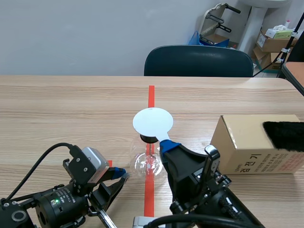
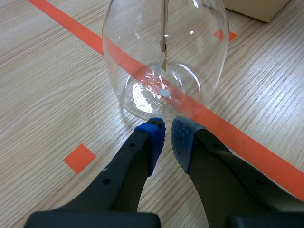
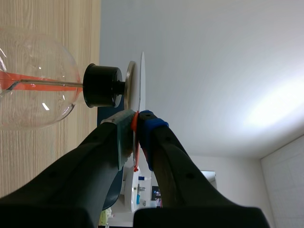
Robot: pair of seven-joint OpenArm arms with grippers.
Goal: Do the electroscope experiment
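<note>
One white disc (image 1: 152, 122) sits pinched in my right gripper (image 3: 137, 124) atop the electroscope (image 1: 148, 162); left gripper (image 2: 168, 135) pressed together.

an office: wooden table (image 1: 71, 109), dark chair (image 1: 198, 61), stacked cardboard boxes (image 1: 271, 45).

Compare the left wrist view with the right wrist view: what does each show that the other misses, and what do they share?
Only the left wrist view shows the left gripper, fingers close together and holding nothing, near the base of the glass flask, plus an orange tape square and a corner of the cardboard box. Only the right wrist view shows the right gripper shut on the white disc, beside the black stopper. Both show the flask, its metal rod and the wooden table.
</note>
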